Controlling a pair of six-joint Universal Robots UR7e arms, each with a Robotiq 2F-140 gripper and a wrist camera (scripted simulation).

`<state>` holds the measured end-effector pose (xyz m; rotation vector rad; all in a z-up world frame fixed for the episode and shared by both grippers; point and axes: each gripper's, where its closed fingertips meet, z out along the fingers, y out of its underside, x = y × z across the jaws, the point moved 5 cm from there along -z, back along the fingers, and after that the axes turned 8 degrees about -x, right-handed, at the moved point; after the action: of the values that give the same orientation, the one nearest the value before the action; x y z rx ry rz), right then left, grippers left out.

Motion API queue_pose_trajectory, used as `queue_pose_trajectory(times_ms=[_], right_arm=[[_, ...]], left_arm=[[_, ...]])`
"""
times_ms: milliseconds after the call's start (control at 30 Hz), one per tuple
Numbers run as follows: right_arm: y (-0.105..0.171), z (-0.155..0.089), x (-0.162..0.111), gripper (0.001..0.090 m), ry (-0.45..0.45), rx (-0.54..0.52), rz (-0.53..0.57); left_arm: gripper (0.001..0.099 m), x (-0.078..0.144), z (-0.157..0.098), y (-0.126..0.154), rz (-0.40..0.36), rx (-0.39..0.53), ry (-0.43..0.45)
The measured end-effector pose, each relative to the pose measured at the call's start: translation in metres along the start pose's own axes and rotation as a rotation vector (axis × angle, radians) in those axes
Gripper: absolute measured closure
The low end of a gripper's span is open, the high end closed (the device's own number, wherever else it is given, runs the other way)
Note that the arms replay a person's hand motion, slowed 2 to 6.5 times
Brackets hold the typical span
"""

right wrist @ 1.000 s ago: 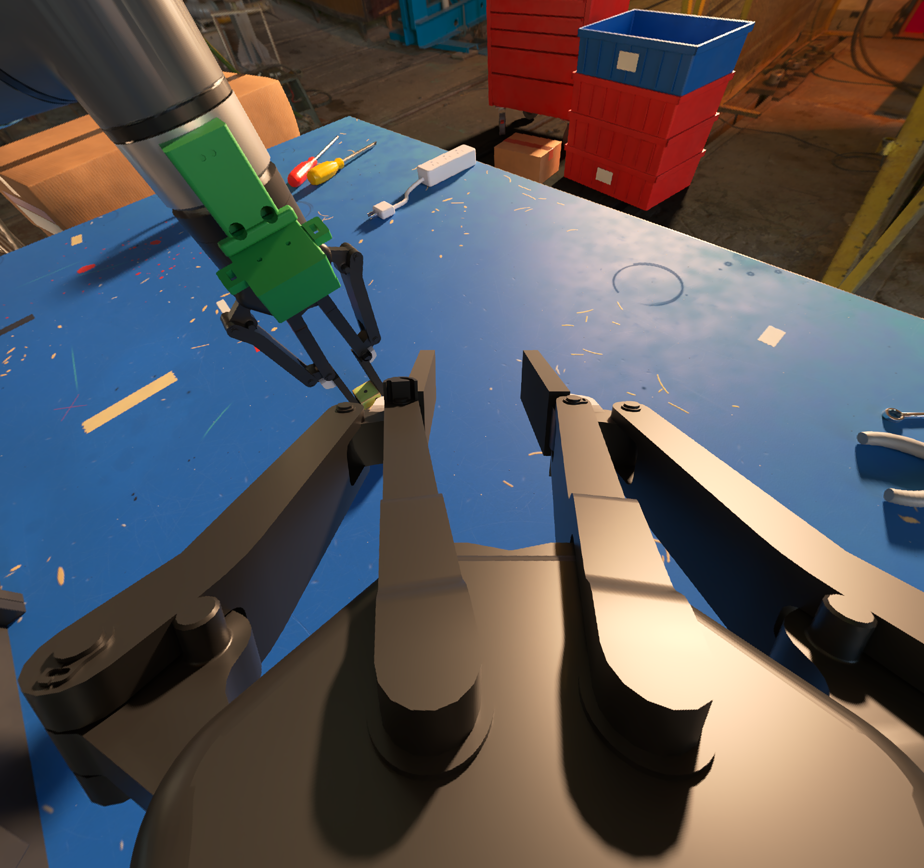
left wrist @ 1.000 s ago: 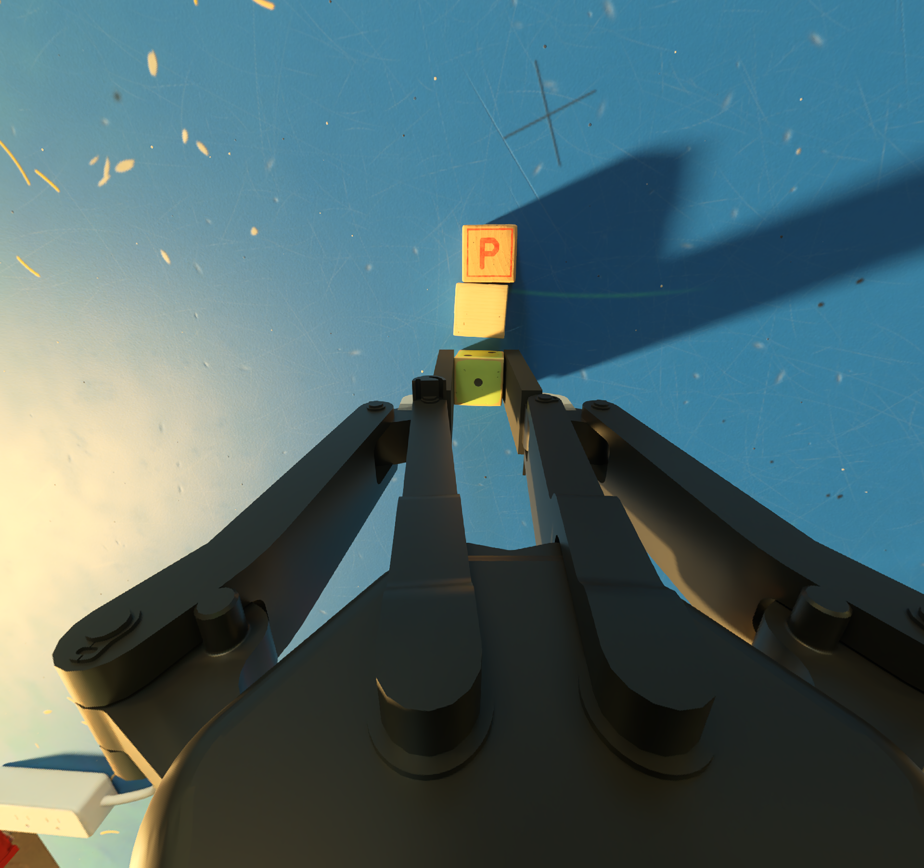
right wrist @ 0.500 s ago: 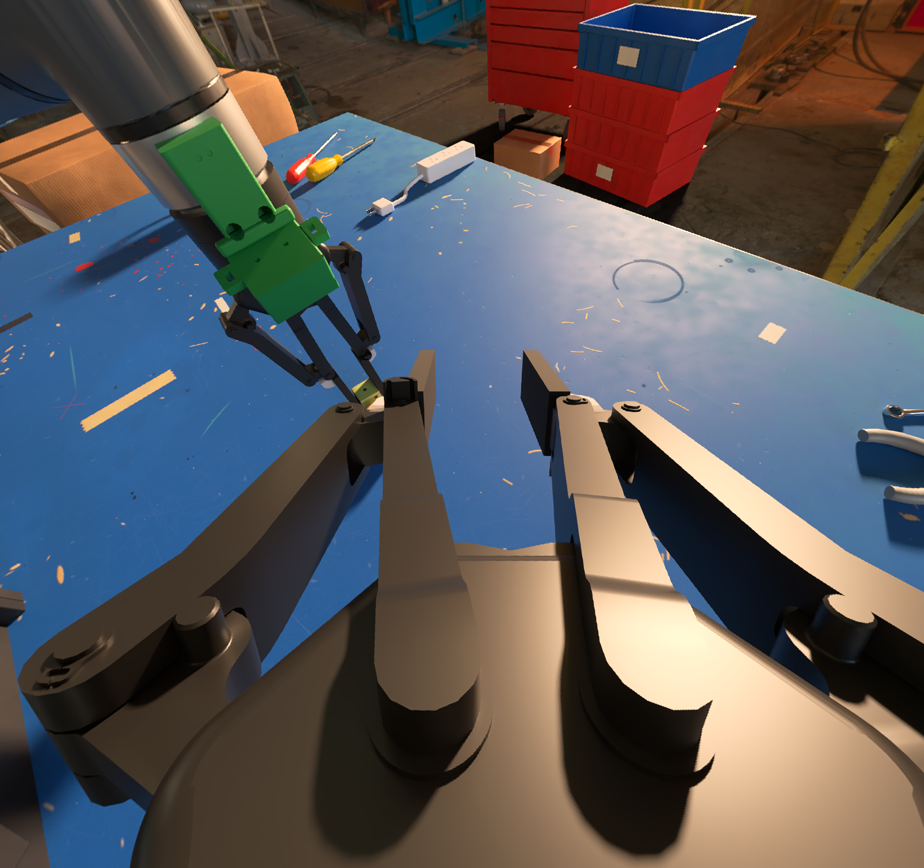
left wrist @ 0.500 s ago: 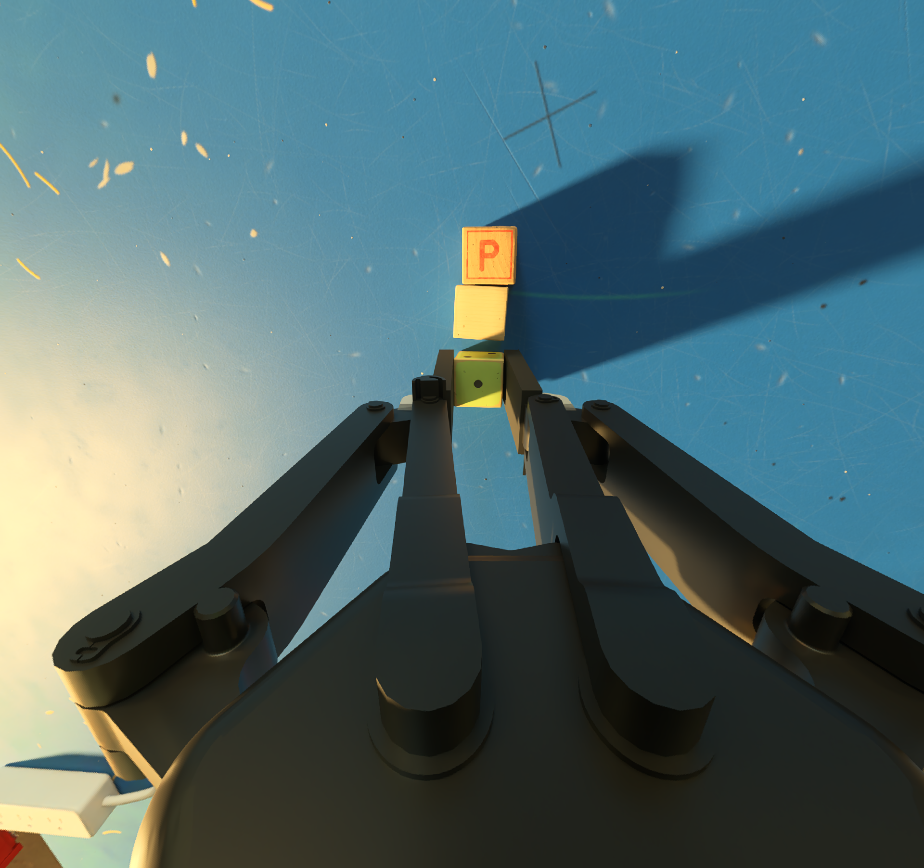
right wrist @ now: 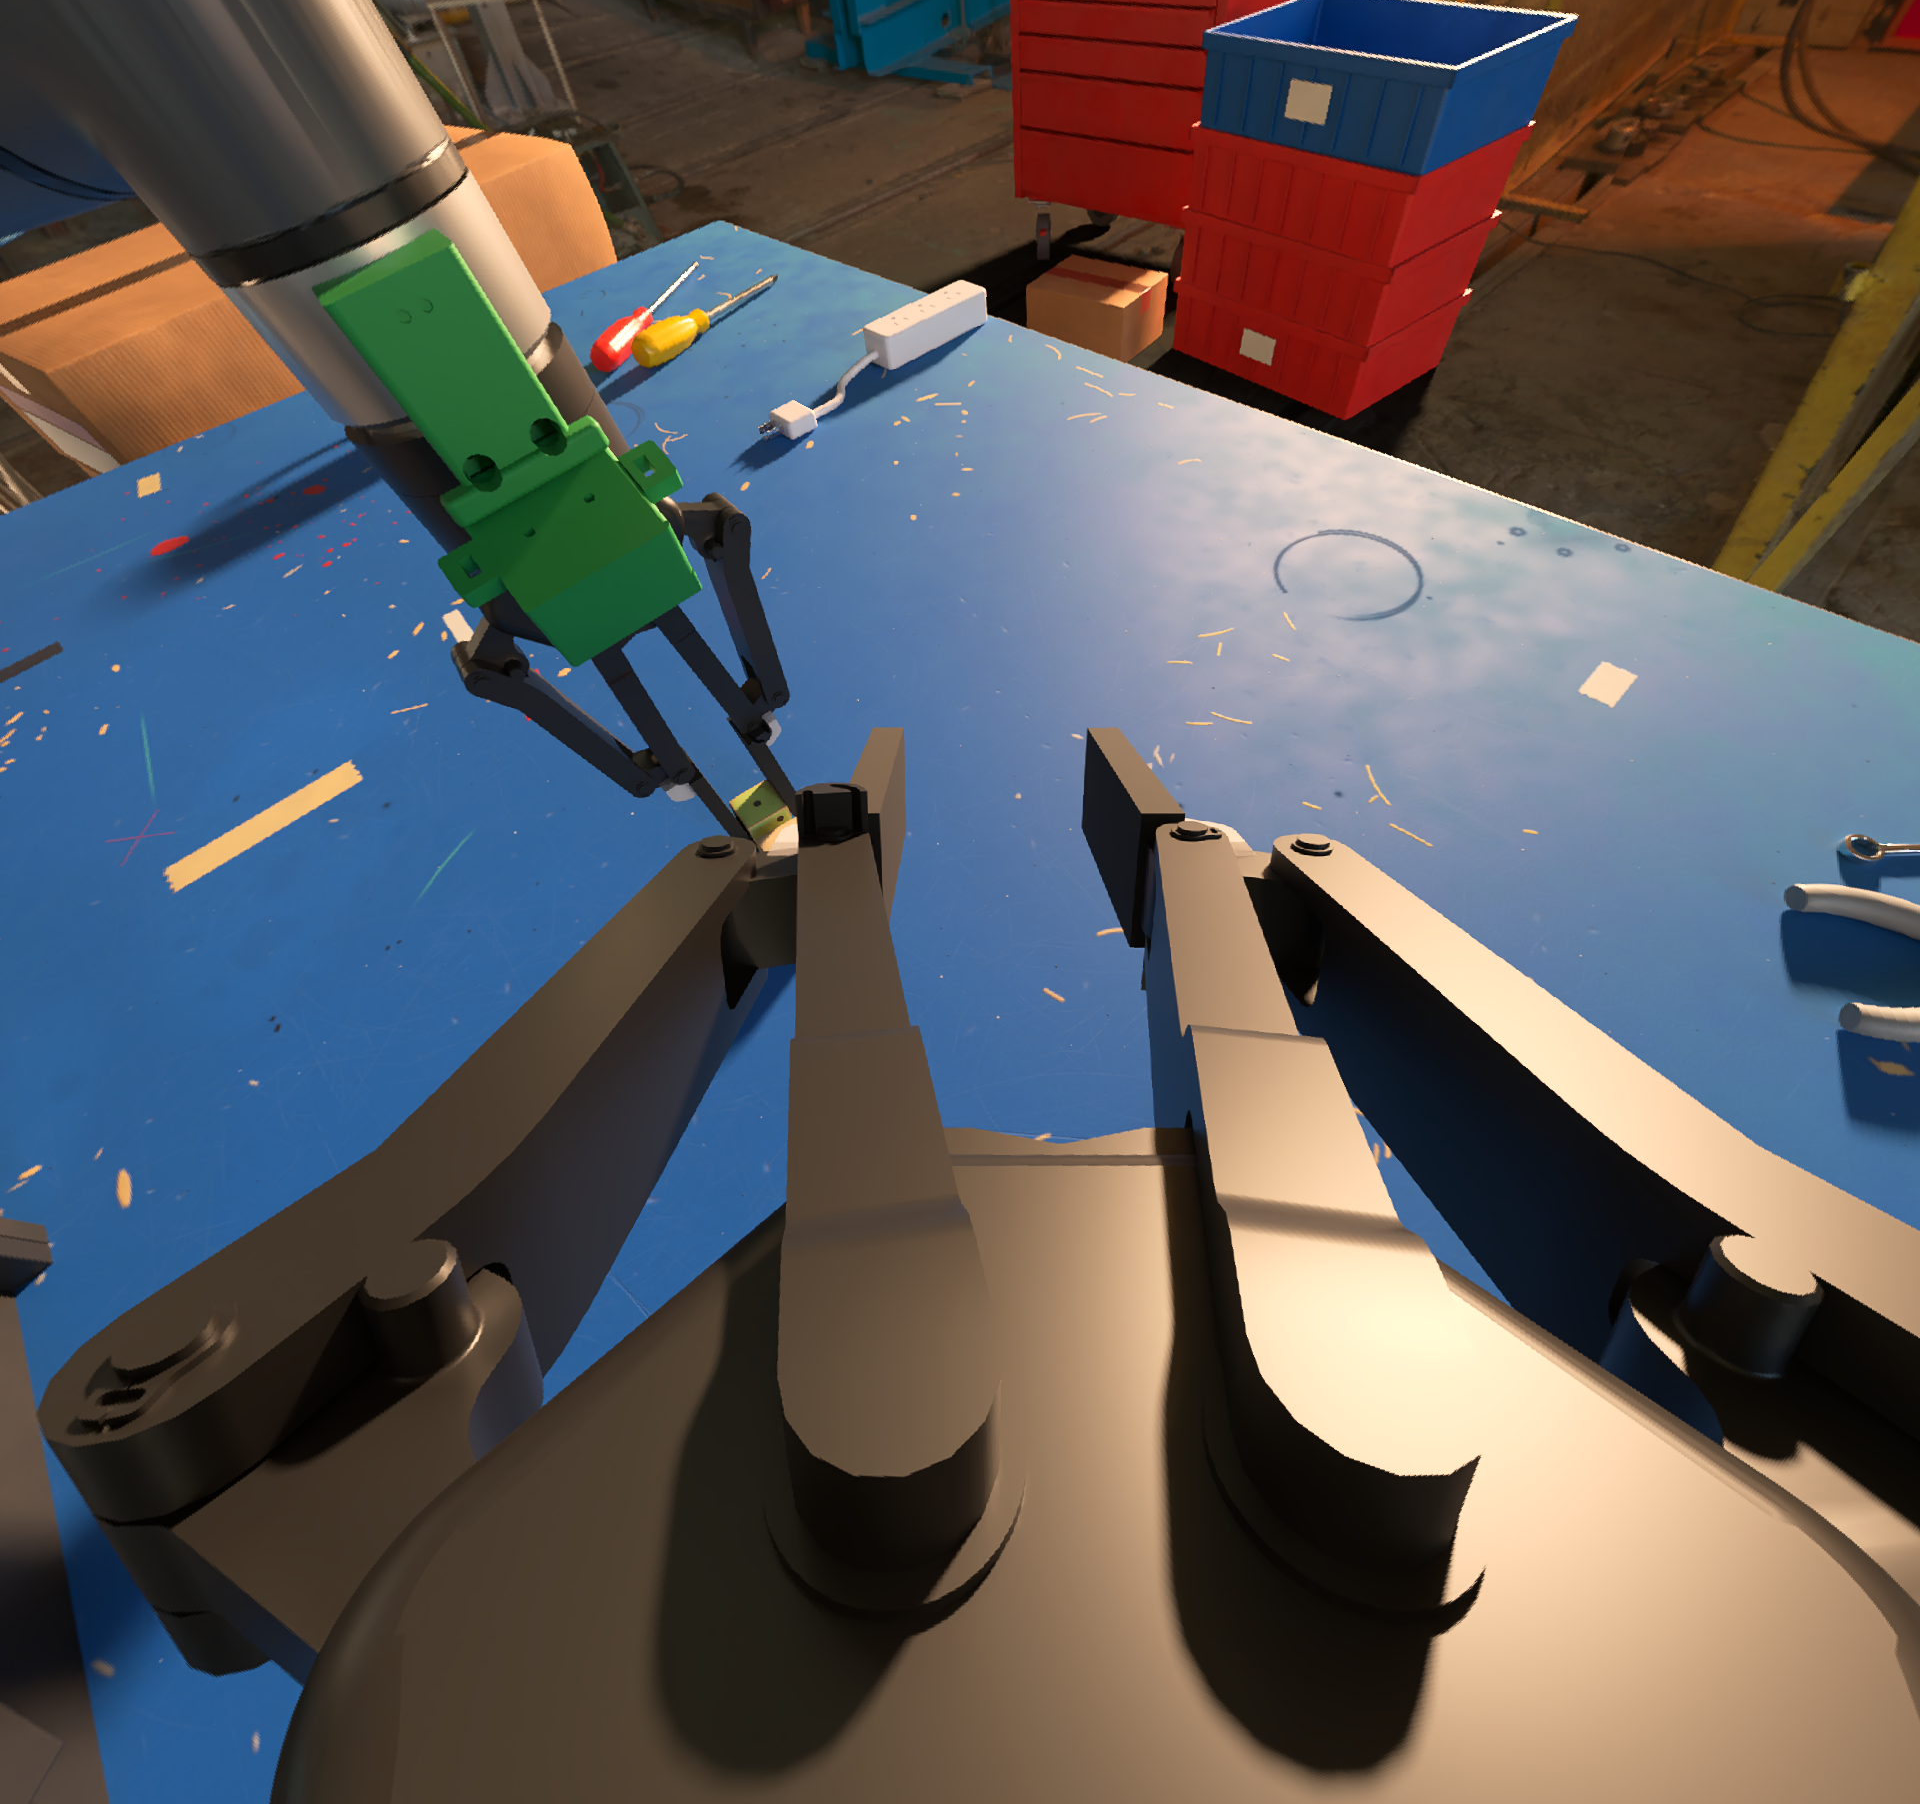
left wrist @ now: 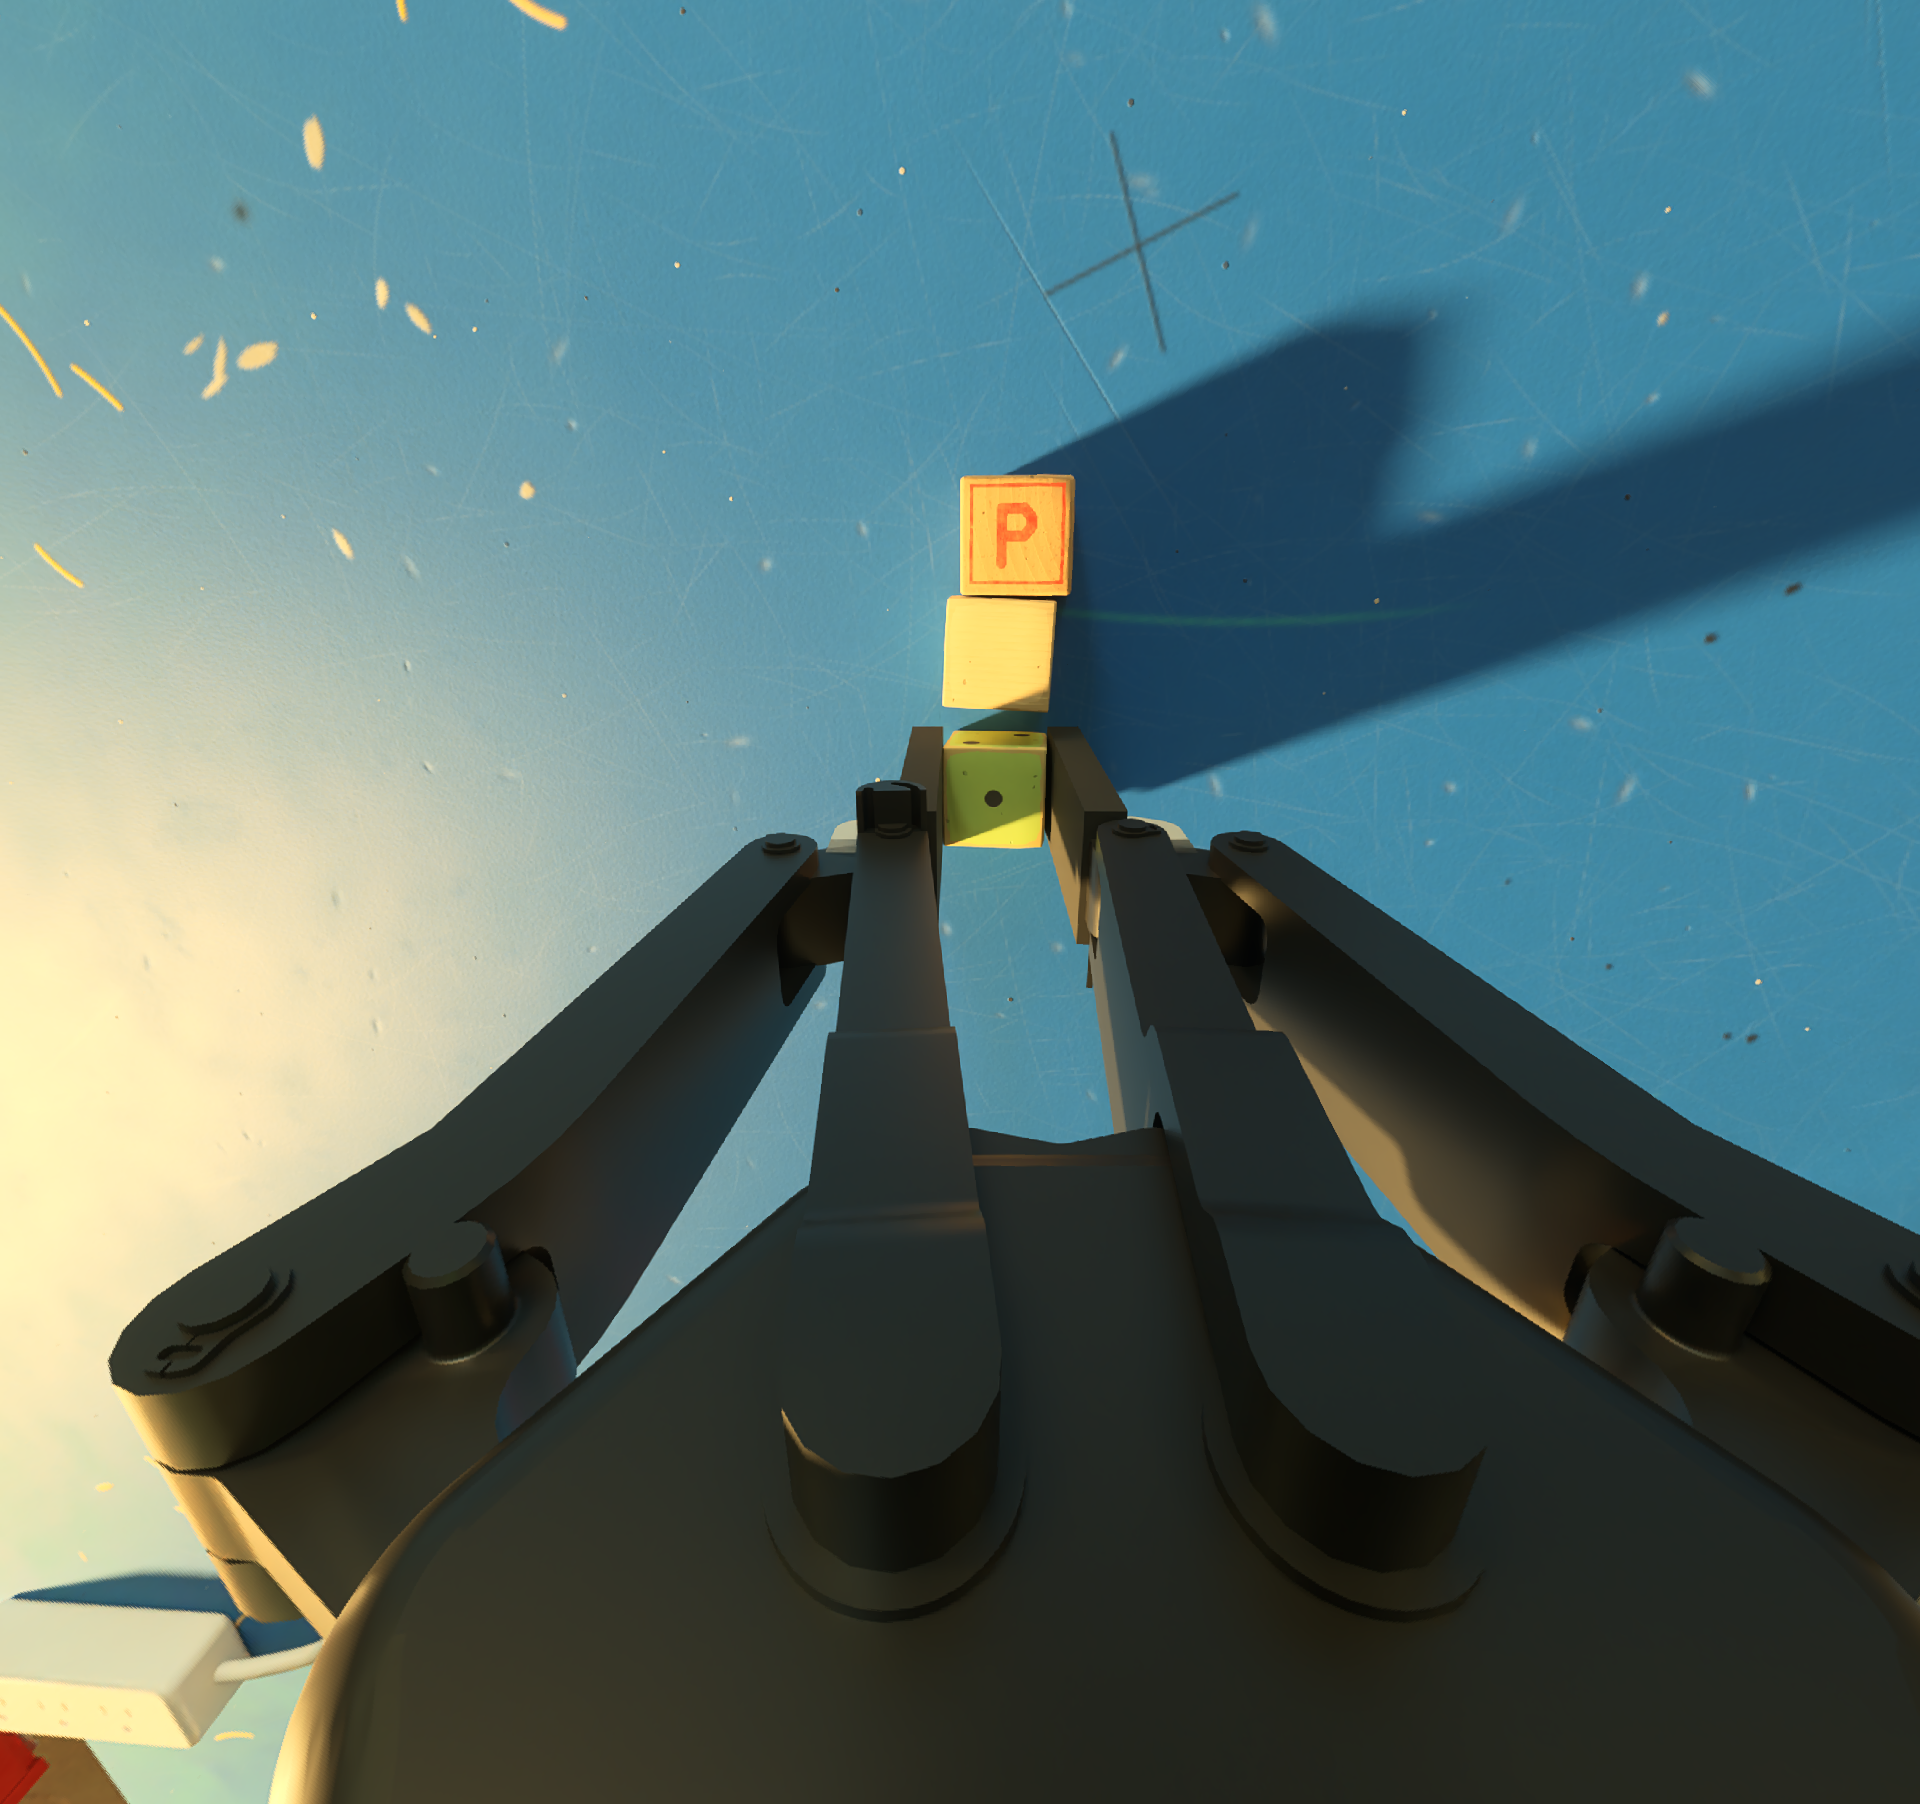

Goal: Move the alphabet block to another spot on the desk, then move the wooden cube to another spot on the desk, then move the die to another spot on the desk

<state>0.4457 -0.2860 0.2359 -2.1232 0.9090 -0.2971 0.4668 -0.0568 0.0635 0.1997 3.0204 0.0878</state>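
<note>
In the left wrist view my left gripper (left wrist: 994,786) is shut on the yellow-green die (left wrist: 992,790), just above the blue desk (left wrist: 520,715). Beyond it the plain wooden cube (left wrist: 997,654) and the orange alphabet block (left wrist: 1016,535) lie in a row, touching each other. In the right wrist view my right gripper (right wrist: 992,798) is open and empty above the desk (right wrist: 1143,559). The left gripper (right wrist: 764,804) shows there too, holding the die (right wrist: 762,807), which my right gripper's left finger partly hides. The cube and alphabet block are hidden in that view.
A white power strip (right wrist: 925,324) and two screwdrivers (right wrist: 665,333) lie at the desk's far edge. Metal tools (right wrist: 1860,907) lie at the right. Red and blue crates (right wrist: 1340,185) and cardboard boxes (right wrist: 125,341) stand beyond the desk. A cross mark (left wrist: 1141,242) is on the desk.
The left arm has tilted and shifted slightly in the right wrist view, with the die still held. The right gripper has moved slightly.
</note>
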Motion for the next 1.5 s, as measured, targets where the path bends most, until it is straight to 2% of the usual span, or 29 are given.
queue_pose_trajectory(times_ms=[833,1167,1500], right_arm=[[0.0018,0.0023,0.0017,0.0442,0.0,-0.011,0.005],[0.0022,0.0027,0.0029,0.0442,0.001,-0.012,0.009],[0.0027,0.0032,0.0036,0.0442,0.0,-0.014,0.011]], left_arm=[[0.0736,-0.0004,0.0006,-0.0011,-0.027,0.008,0.008],[0.0624,-0.0015,0.0011,-0.0016,-0.044,0.032,0.011],[0.0599,-0.0016,-0.0052,-0.0018,-0.057,0.078,0.024]])
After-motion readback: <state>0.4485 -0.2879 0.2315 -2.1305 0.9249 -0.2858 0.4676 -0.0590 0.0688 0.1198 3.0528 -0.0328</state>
